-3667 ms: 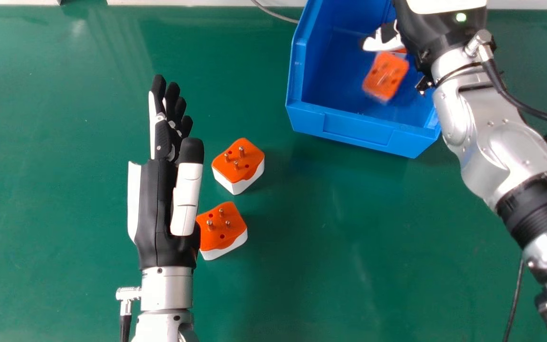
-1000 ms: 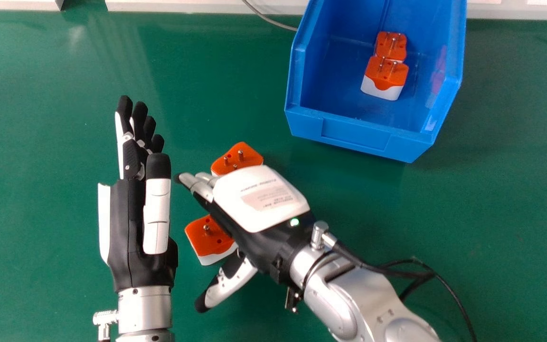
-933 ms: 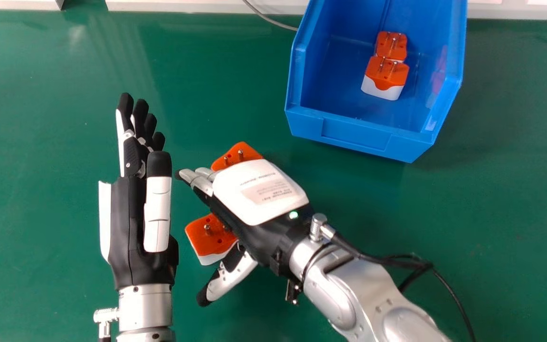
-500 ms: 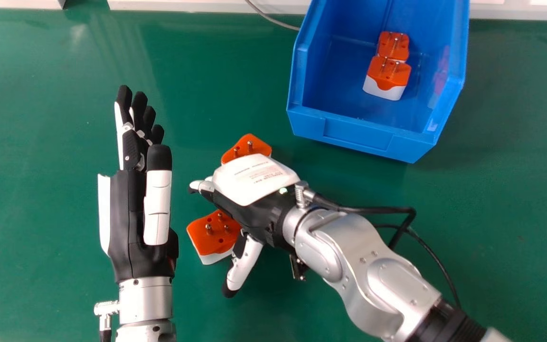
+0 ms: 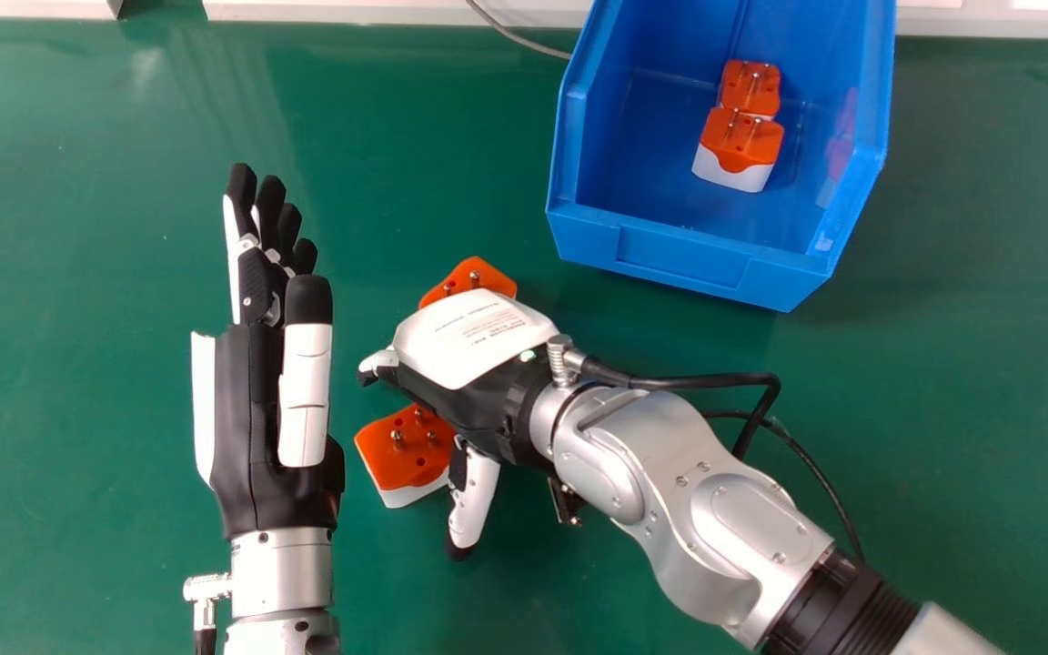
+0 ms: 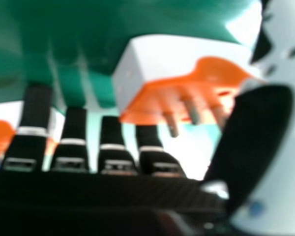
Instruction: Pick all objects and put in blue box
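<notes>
Right-hand fingers (image 6: pixel 73 132) extended, thumb (image 5: pixel 474 496) spread away from them; nothing clenched or grasped. Right hand (image 5: pixel 478 337) is back-up, on the robot's left and near side of the blue box (image 5: pixel 683 259), its silver forearm (image 5: pixel 688 509) angling in from the head view's lower right. Left hand (image 5: pixel 256 437) lies farther left of the box, edge-on, fingers straight and pointing forward, thumb alongside, holding nothing. Head view gives the white back plate of the right hand, which partly covers two orange-and-white plug adapters on the green table (image 5: pixel 78 364): the nearer adapter (image 5: pixel 401 464), farther from the box, and the farther adapter (image 5: pixel 478 277), closer to the box on its near-left side. Right hand view gives what that plate hides: the row of black fingers, with the nearer adapter's white side and metal pins between them and the thumb, and part of the farther adapter behind the fingers. Contact cannot be told. Inside the box, two more: front adapter (image 5: pixel 738 150), pins up, and rear adapter (image 5: pixel 750 86) just behind it, toward the box's far end.
</notes>
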Motion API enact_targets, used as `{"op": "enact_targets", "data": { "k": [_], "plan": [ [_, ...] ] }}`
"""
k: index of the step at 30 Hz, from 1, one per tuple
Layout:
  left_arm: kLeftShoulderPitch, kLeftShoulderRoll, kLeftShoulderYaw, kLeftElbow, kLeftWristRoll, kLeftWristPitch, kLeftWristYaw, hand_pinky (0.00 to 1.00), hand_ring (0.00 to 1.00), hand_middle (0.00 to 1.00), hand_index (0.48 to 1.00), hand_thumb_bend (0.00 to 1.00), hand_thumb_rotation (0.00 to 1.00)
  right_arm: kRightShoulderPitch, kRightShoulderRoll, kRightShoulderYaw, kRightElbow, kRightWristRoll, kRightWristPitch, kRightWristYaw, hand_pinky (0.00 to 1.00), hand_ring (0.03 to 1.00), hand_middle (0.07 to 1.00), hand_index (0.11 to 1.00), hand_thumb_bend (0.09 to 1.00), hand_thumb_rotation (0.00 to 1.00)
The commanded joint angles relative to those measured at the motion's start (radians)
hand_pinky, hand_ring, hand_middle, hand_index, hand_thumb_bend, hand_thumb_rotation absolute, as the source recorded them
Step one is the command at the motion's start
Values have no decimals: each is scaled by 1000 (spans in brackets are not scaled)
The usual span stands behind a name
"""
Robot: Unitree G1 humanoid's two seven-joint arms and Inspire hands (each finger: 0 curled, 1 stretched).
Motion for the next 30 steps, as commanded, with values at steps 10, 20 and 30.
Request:
{"op": "enact_targets", "data": {
  "k": [10,20,30],
  "plan": [
    [1,-28,-4,-13,4,-32,-7,1000,1000,1000,1000,836,873,71,28,-33,39,136,-118,-148,653,775,829,796,871,134],
    [6,-25,-4,-10,5,-36,-12,1000,1000,1000,1000,834,873,98,45,-46,85,158,-199,-320,506,609,685,695,744,86],
    [9,-26,-3,-9,0,-40,-18,1000,1000,1000,1000,832,873,95,42,-45,81,143,-195,-314,447,544,631,660,699,68]
  ]
}}
